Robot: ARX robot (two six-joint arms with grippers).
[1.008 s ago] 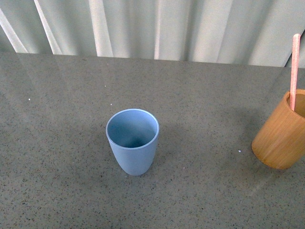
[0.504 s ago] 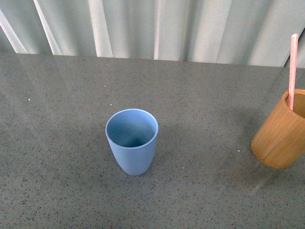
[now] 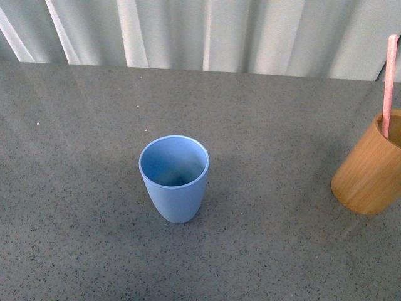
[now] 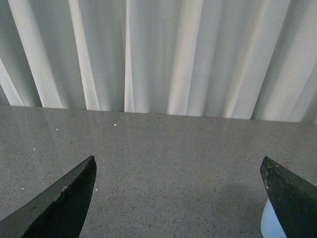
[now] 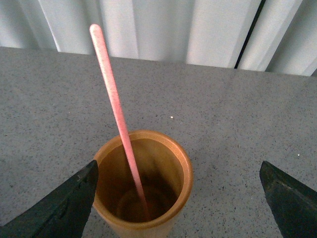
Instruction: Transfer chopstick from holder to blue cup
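Note:
The blue cup (image 3: 174, 177) stands upright and empty in the middle of the grey table; a pale sliver of it (image 4: 271, 224) shows beside one finger in the left wrist view. At the right edge stands the orange-tan holder (image 3: 370, 168) with one pink chopstick (image 3: 389, 84) leaning in it. In the right wrist view the holder (image 5: 142, 184) sits near one finger, and the chopstick (image 5: 115, 106) rises out of it. My right gripper (image 5: 178, 191) is open, above and in front of the holder. My left gripper (image 4: 178, 191) is open over bare table. Neither arm shows in the front view.
A speckled grey tabletop (image 3: 269, 125) runs back to a pale pleated curtain (image 3: 207, 34). A dark vertical gap in the curtain (image 5: 249, 32) shows behind the holder in the right wrist view.
The front view has shifted slightly: the table's far edge, the blue cup and the holder sit a little higher in the frame. The chopstick still leans in the holder.

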